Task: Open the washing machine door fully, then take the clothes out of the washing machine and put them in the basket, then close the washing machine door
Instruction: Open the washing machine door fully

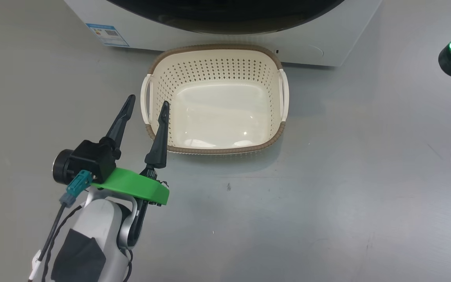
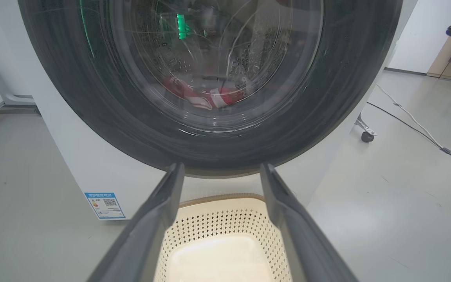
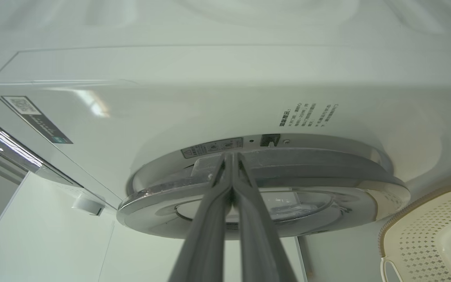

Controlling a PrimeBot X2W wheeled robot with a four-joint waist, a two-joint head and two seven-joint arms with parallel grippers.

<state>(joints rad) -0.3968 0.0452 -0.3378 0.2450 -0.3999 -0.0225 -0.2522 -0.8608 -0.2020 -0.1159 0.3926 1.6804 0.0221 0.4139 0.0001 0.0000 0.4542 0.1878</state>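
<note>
One risk: the right pincer [image 3: 231, 158], clenched and seemingly wedged at the washing machine door [image 3: 347, 196] edge, slips off. The left pincer [image 1: 148, 100] hangs released above the basket [image 1: 213, 47]; the clothes [image 2: 194, 98] lie inside the drum.

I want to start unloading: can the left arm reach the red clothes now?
Probably not: the clothes lie behind the glass of the washing machine door, which stands between them and the open left claw.

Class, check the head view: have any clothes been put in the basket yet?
No, the basket shows a bare, glossy cream bottom with nothing resting on it.
</note>
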